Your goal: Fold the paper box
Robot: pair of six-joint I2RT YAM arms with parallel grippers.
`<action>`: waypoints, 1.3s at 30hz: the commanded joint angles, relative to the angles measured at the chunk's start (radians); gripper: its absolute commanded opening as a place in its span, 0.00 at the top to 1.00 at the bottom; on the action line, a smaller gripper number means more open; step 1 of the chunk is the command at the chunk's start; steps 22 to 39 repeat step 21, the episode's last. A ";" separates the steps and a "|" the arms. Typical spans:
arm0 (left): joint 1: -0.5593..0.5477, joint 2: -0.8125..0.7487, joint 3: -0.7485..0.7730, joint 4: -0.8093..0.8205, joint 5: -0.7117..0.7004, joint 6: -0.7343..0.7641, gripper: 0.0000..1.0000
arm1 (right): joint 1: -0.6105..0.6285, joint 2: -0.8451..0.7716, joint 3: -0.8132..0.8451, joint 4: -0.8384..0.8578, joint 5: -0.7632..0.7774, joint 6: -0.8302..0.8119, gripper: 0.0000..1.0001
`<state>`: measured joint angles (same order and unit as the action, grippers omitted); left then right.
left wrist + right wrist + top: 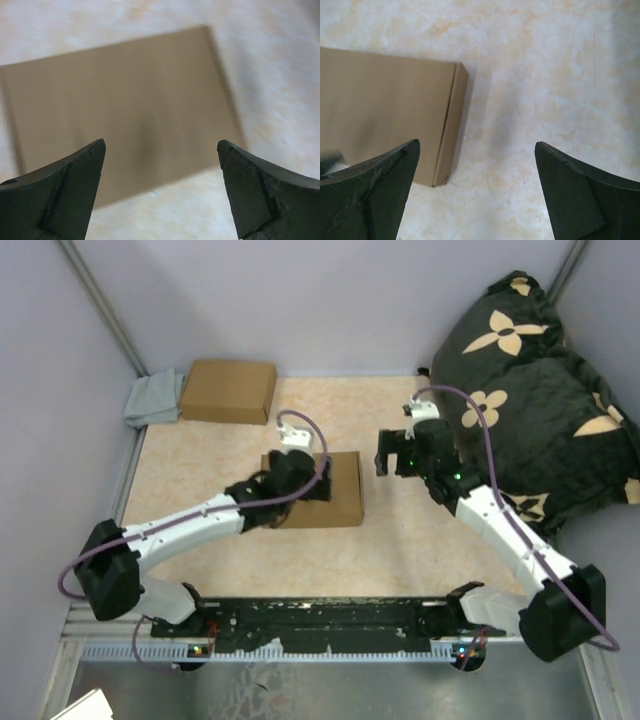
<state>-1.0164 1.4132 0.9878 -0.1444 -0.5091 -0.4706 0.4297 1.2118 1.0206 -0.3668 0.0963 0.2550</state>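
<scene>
The paper box [340, 490] lies flat and closed in the middle of the table, a plain brown cardboard rectangle. My left gripper [298, 483] hovers over its left part, open and holding nothing. In the left wrist view the box top [120, 100] fills the space beyond the open left gripper [161, 150]. My right gripper [397, 462] hangs open just right of the box, apart from it. The right wrist view shows the box's corner and side wall [385, 105] to the left of the open right gripper [477, 150], with bare table between the fingers.
A second brown carton [230, 390] sits at the back left beside a grey cloth [152, 400]. A dark cushion with tan flowers [540, 390] fills the back right corner. Walls close in the marbled table [420, 540] on three sides.
</scene>
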 commanded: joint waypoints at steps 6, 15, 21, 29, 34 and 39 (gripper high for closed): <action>0.509 -0.132 -0.017 -0.231 0.265 0.033 0.00 | 0.003 -0.307 -0.274 0.129 0.008 0.067 0.01; 0.563 -0.221 -0.042 -0.323 0.307 0.090 0.00 | 0.003 -0.356 -0.299 0.108 0.013 0.088 0.01; 0.563 -0.226 -0.026 -0.416 0.247 0.181 0.00 | 0.002 -0.340 -0.291 0.108 0.001 0.099 0.01; 0.563 -0.226 -0.026 -0.416 0.247 0.181 0.00 | 0.002 -0.340 -0.291 0.108 0.001 0.099 0.01; 0.563 -0.226 -0.026 -0.416 0.247 0.181 0.00 | 0.002 -0.340 -0.291 0.108 0.001 0.099 0.01; 0.563 -0.226 -0.026 -0.416 0.247 0.181 0.00 | 0.002 -0.340 -0.291 0.108 0.001 0.099 0.01</action>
